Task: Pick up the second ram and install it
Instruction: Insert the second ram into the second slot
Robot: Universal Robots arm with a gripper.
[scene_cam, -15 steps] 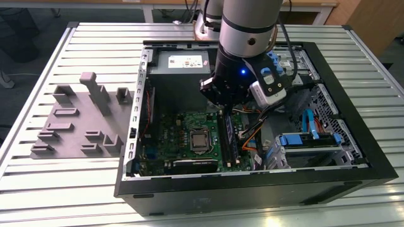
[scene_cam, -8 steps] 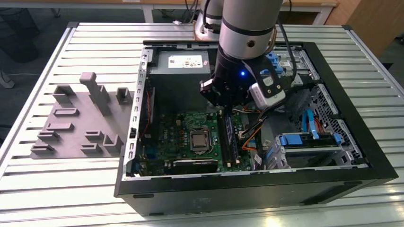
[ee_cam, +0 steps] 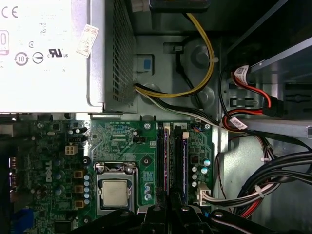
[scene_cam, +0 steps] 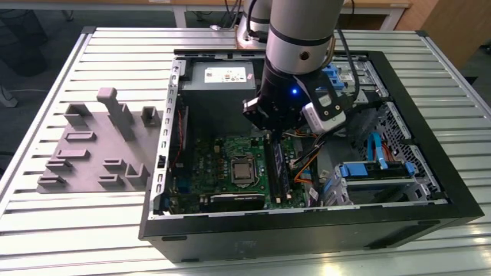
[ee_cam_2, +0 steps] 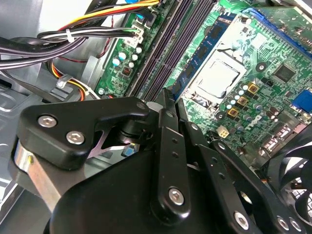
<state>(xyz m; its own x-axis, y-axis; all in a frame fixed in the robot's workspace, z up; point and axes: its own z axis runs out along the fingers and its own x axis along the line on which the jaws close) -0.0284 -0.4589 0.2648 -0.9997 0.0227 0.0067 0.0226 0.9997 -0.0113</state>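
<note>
Left of the exterior view: the grey fixture tray (scene_cam: 96,146) lies flat on the slatted bench (scene_cam: 61,224), its upright posts shaped to stand parts on edge for pickup. No memory stick can be made out in it.

Centre: the open computer case (scene_cam: 307,221) lies on its side, so the motherboard (scene_cam: 222,167) faces upward and the memory slots (scene_cam: 277,172) can be reached from above. The processor socket (scene_cam: 244,171) sits just beside the slots, toward the exterior view's left.

Centre right: the arm stands vertically inside the case, with the end effector (scene_cam: 274,133) directly over the upper end of the slots. That placement is judged to suit a straight downward press.

In the first wrist view, two dark sticks stand on edge in adjacent slots; the second ram (ee_cam: 185,163) is judged to be the one nearer the processor socket, though which was seated later cannot be confirmed. The end effector (ee_cam: 168,212) appears at the lower edge, at the end of these slots. It is clenched, but whether it touches the stick cannot be told.

Right: drive bays with blue caddies (scene_cam: 372,171) occupy the case wall, clear of the arm.
</note>
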